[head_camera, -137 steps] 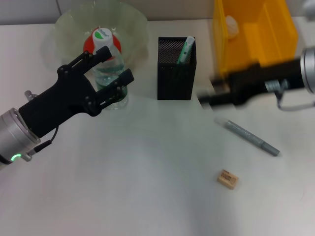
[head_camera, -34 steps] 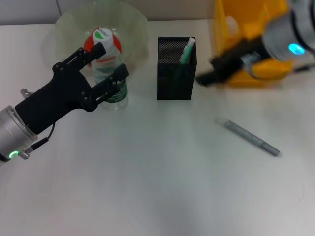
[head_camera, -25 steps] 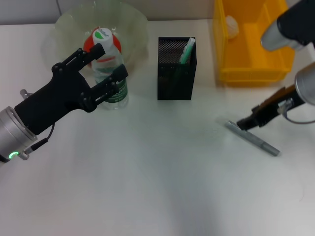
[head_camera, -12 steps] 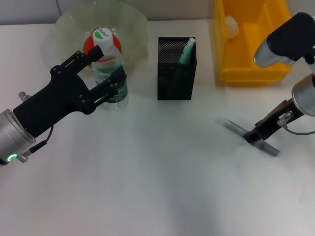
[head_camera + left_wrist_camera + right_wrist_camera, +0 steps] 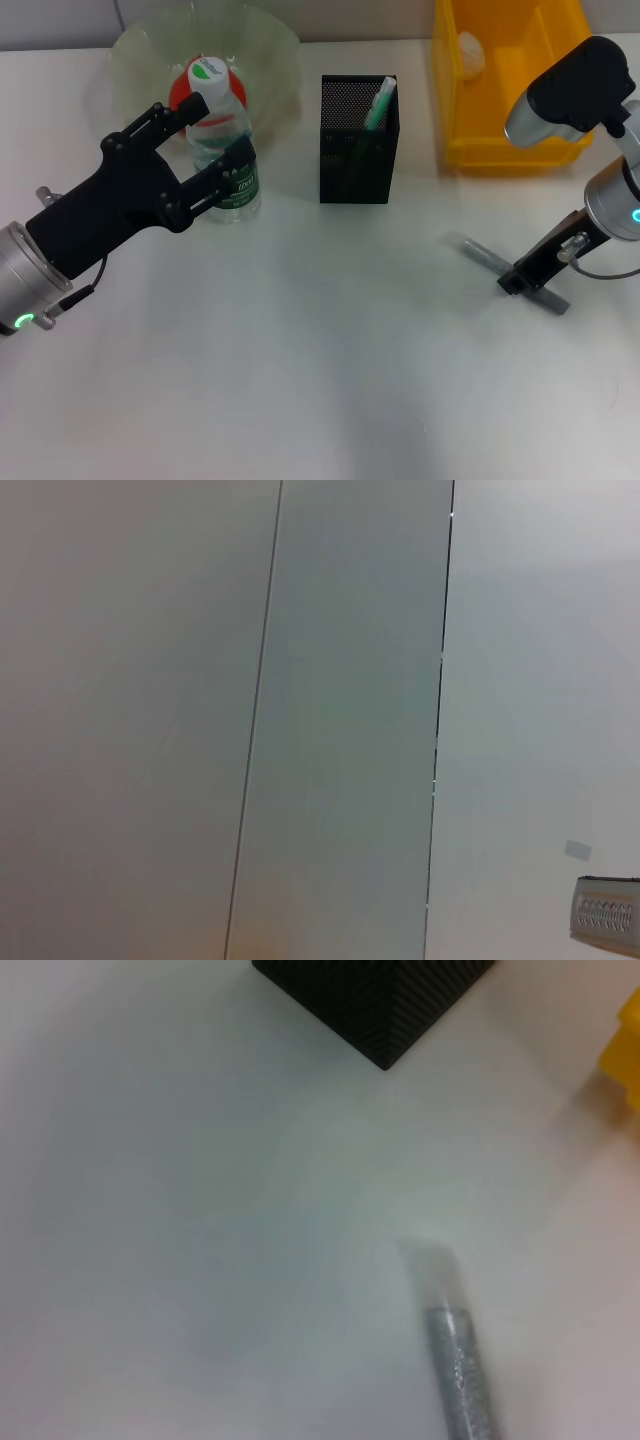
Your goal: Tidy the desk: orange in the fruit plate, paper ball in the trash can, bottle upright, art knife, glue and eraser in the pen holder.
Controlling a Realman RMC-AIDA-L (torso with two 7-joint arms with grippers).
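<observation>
Head view. The right gripper (image 5: 522, 279), a black pincer on a silver wrist, has come down over the past second from beside the yellow plastic trash bin (image 5: 505, 150) onto the slim grey art knife (image 5: 482, 252); it now sits at the knife's mid-length, and whether its fingers have closed cannot be told. The small tan eraser that lay on the desk some seconds ago is gone from it, presumably into the black mesh pen holder (image 5: 358, 150), where a green-and-white glue stick (image 5: 379, 103) leans against a corner. By this reading the knife is the last loose item, and the grasp is the step in hand.

The left gripper (image 5: 195, 142) still hovers in front of the upright, clear plastic bottle with a white cap (image 5: 222, 150), fingers spread wide; contact cannot be judged. Behind it an orange (image 5: 182, 88) lies in the translucent pale-green fruit plate (image 5: 270, 50). A crumpled white paper ball (image 5: 468, 46) rests in the bin.

The desk (image 5: 300, 370) is a plain matt white surface. The right wrist view shows the knife's clear cap end on it; the left wrist view shows pale wall panels and a small grey fixture.
</observation>
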